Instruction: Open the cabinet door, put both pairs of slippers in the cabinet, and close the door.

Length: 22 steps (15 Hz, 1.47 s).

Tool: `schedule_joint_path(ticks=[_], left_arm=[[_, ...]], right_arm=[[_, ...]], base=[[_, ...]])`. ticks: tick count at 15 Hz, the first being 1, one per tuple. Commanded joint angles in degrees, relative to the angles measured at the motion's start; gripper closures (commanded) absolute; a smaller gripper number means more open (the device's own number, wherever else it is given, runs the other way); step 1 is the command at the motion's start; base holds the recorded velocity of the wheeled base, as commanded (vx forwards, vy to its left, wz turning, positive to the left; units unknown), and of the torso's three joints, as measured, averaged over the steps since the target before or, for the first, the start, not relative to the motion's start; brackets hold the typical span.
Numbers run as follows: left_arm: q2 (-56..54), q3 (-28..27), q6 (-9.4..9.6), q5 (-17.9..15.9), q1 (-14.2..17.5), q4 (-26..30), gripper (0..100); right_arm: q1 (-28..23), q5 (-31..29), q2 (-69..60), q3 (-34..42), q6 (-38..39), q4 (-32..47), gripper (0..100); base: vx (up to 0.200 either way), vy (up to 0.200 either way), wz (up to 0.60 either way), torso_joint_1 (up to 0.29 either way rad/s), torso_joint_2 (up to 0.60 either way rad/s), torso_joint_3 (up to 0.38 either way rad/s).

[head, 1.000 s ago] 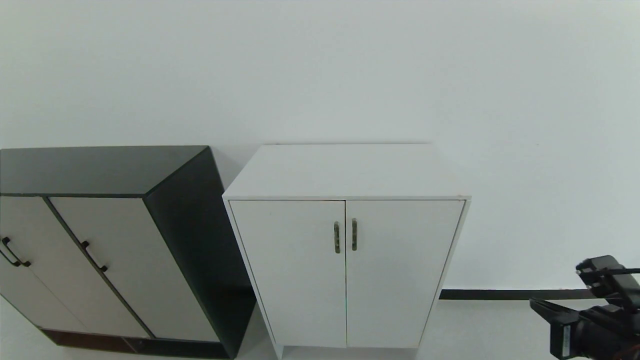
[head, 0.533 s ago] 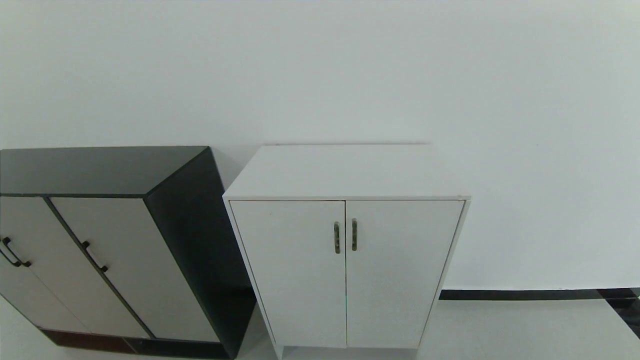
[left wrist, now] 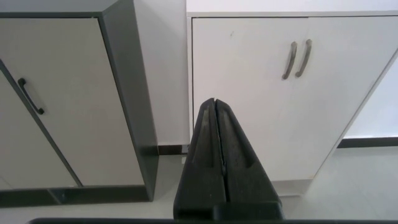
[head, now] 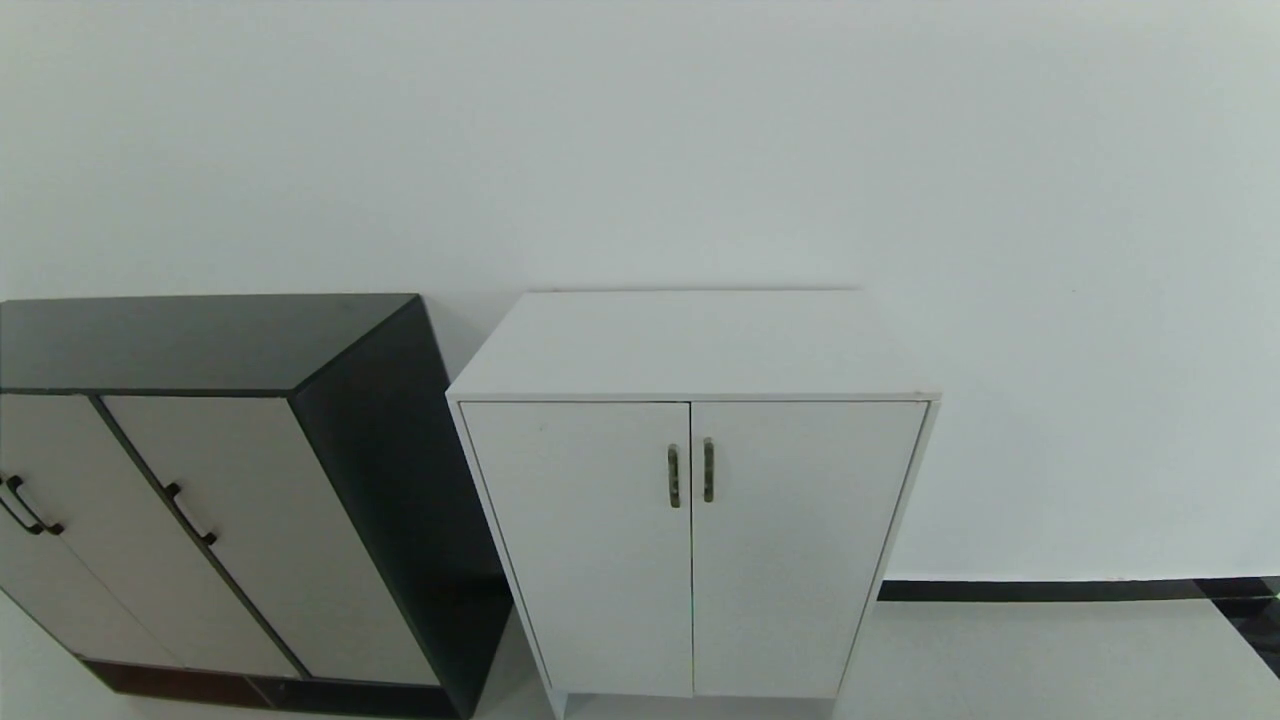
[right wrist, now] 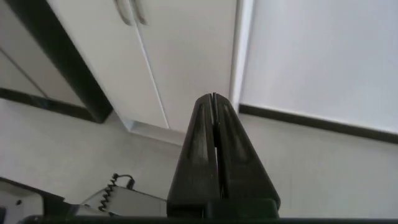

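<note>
Both hands [left wrist: 215,102] [right wrist: 213,97] well apart from cabinet [head: 580,540]

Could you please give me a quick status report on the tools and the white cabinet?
Left tool shut, holding nothing; right tool likewise. White cabinet doors both closed, handles untouched. Dark cabinet stands close beside it.

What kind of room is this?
Probably a plain indoor room, perhaps an entryway or test space: a white cabinet and a dark cabinet stand against a bare wall on a pale floor.
</note>
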Motion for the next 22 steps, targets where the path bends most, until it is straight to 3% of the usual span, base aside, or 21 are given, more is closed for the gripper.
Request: schedule_joint_path(ticks=[1, 4, 6, 11, 12, 14, 18, 22], left_arm=[[-0.01, 0.00, -0.09, -0.01, 0.01, 0.00, 100], [-0.01, 0.00, -0.09, -0.01, 0.01, 0.00, 100], [-0.01, 0.00, -0.09, -0.01, 0.01, 0.00, 100], [-0.01, 0.00, -0.09, -0.01, 0.01, 0.00, 100], [-0.01, 0.00, -0.09, -0.01, 0.01, 0.00, 100], [-0.01, 0.00, 0.09, -0.01, 0.01, 0.00, 100], [-0.01, 0.00, 0.00, -0.01, 0.01, 0.00, 100], [-0.01, 0.00, 0.09, -0.01, 0.01, 0.00, 100]], right_arm=[[-1.88, 4.46, -2.37, 0.38, -0.03, -0.51, 100], [-3.47, 2.87, -1.75, 0.29, -3.20, -0.51, 100], [-6.28, -5.04, 0.80, 0.29, -8.21, -0.68, 100], [-1.88, -4.86, -4.21, 0.64, -0.30, -0.77, 100], [-1.88, -4.77, -4.21, 0.64, -0.21, -0.77, 100], [-1.44, 1.03, -4.21, 0.64, -0.12, -0.86, 100], [-4.26, 0.50, -3.51, 0.64, -3.02, -0.86, 100], [-4.78, -10.22, -4.21, 0.55, -0.65, -1.12, 100]], base=[[0.000, 0.000, 0.00, 0.000, 0.00, 0.000], [0.000, 0.000, 0.00, 0.000, 0.00, 0.000], [0.000, 0.000, 0.00, 0.000, 0.00, 0.000], [0.000, 0.000, 0.00, 0.000, 0.00, 0.000], [0.000, 0.000, 0.00, 0.000, 0.00, 0.000], [0.000, 0.000, 0.00, 0.000, 0.00, 0.000], [0.000, 0.000, 0.00, 0.000, 0.00, 0.000], [0.000, 0.000, 0.00, 0.000, 0.00, 0.000]])
